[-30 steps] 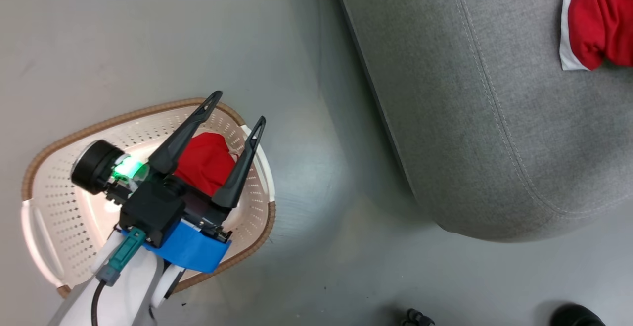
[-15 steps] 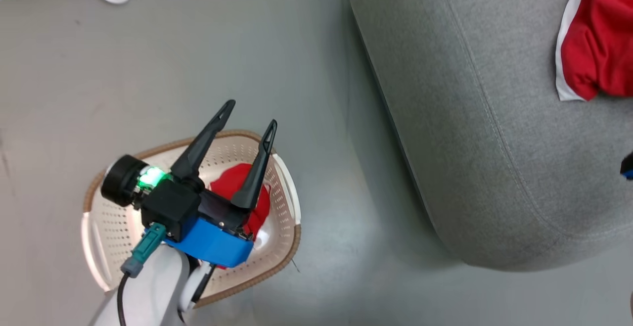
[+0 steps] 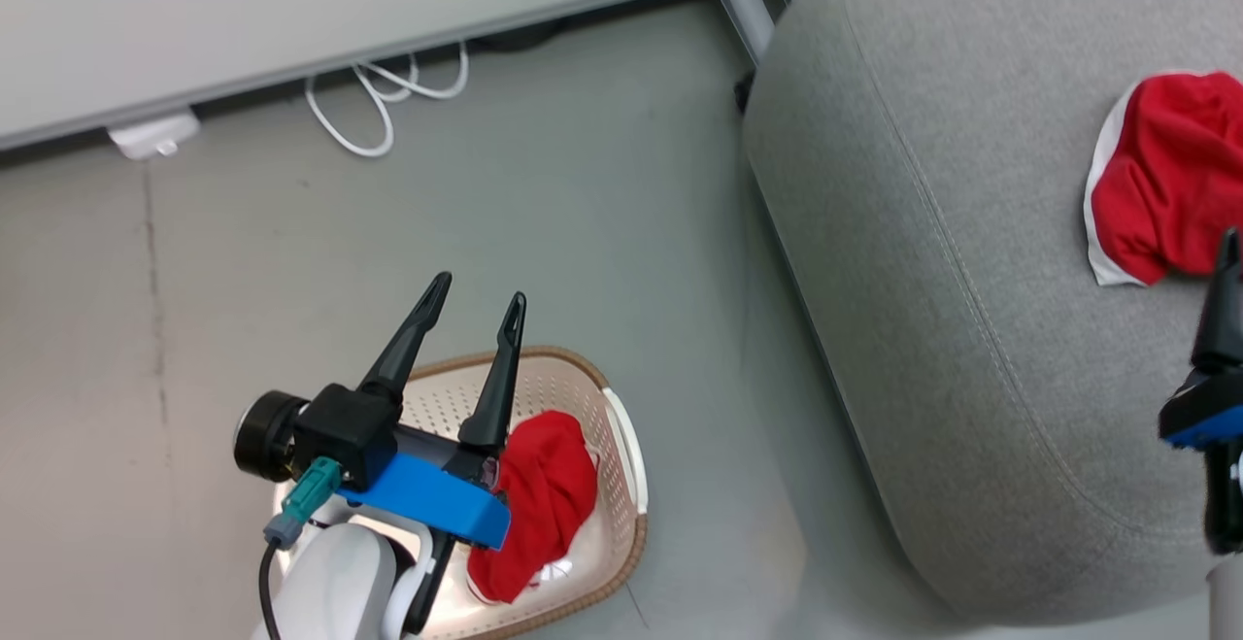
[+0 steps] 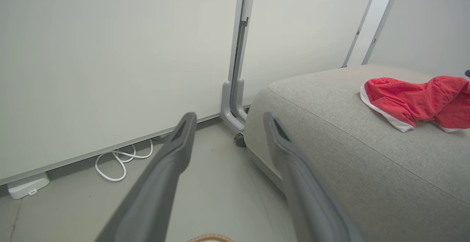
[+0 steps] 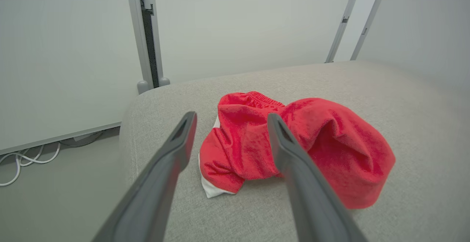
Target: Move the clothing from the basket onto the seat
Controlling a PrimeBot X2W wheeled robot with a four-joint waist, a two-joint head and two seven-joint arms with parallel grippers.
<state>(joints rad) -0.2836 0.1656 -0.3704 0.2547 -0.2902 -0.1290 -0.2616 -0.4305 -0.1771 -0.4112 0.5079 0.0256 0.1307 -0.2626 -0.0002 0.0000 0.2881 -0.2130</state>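
The left end effector (image 3: 480,287) hangs wide and empty above the basket (image 3: 568,360), ready to grab the red clothing (image 3: 539,489).

Cloth seat (image 3: 923,329), perforated plastic basket (image 3: 558,383)

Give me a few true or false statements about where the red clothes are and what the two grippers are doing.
1. The basket stands on the floor beside the seat. True.
2. Both red garments lie on the seat. False: one red garment lies on the seat, the other red garment in the basket.
3. The left gripper is open and empty. True.
4. The right gripper is shut on cloth. False: its fingers stand apart, holding nothing.
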